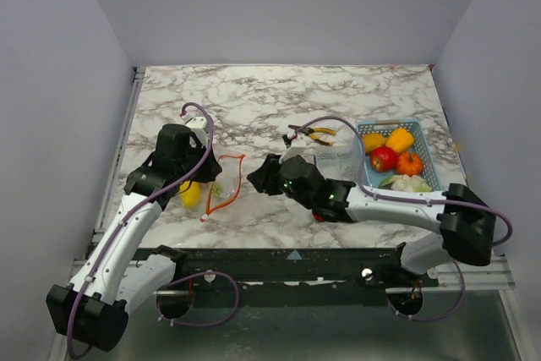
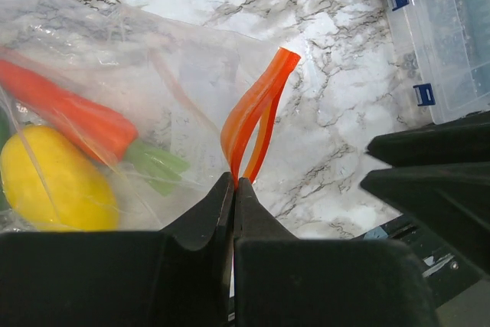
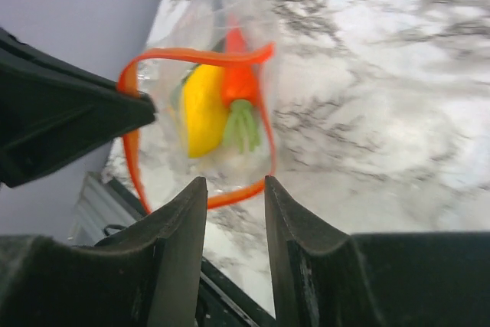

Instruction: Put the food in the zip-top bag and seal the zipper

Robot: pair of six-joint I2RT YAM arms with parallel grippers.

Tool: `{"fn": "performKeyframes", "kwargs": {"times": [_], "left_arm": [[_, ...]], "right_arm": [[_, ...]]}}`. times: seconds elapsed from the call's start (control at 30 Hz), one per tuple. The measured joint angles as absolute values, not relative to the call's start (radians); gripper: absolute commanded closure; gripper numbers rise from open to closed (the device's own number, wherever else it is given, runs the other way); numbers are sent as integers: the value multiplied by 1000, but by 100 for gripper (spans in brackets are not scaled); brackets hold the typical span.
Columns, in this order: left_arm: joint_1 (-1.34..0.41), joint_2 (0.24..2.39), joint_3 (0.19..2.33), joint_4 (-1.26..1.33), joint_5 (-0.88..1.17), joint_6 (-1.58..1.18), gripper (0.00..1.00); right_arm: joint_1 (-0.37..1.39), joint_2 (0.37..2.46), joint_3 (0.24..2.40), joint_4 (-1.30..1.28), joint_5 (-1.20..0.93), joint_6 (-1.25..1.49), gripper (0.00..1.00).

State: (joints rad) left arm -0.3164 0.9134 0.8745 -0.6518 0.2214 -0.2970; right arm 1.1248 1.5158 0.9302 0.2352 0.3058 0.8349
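Left gripper [image 2: 233, 183] pinched tight on zipper [image 2: 256, 105], holding bag [image 1: 218, 185] mouth up at left centre of the top view. Right gripper [image 3: 234, 185] half open, empty, facing that mouth. At least three food pieces [image 3: 203, 109] inside; more in basket [image 1: 385, 125] at right. Loading step, probably; next, fetch another piece.

Nothing to read here: no word, label, brand name or number comes through legibly in the overhead view or in either wrist view. The one sign on show is a small pale triangle mark [image 1: 293, 254], sitting on the dark front rail [image 1: 254, 261] at the lower middle of the overhead frame, with no lettering beside it.
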Motion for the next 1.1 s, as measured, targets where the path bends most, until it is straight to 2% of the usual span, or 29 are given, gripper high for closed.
{"fn": "performKeyframes", "kwargs": {"times": [0.23, 0.33, 0.43, 0.57, 0.67, 0.8, 1.1], "left_arm": [[-316, 916, 875, -652, 222, -299, 100], [-316, 921, 875, -652, 222, -299, 100], [-316, 926, 875, -652, 222, -299, 100], [-316, 929, 875, -652, 222, -300, 100], [-316, 929, 875, -652, 222, -299, 100], [-316, 929, 875, -652, 222, -300, 100], [-316, 929, 875, -652, 222, -299, 100]], "right_arm": [[1081, 1279, 817, -44, 534, 801, 48], [945, 1144, 751, -137, 576, 800, 38], [771, 1005, 693, -223, 608, 808, 20], [537, 902, 674, -307, 613, 809, 9], [342, 918, 675, -327, 571, 794, 1], [152, 1010, 687, -340, 496, 781, 0], [91, 1245, 715, -289, 337, 774, 1]]}}
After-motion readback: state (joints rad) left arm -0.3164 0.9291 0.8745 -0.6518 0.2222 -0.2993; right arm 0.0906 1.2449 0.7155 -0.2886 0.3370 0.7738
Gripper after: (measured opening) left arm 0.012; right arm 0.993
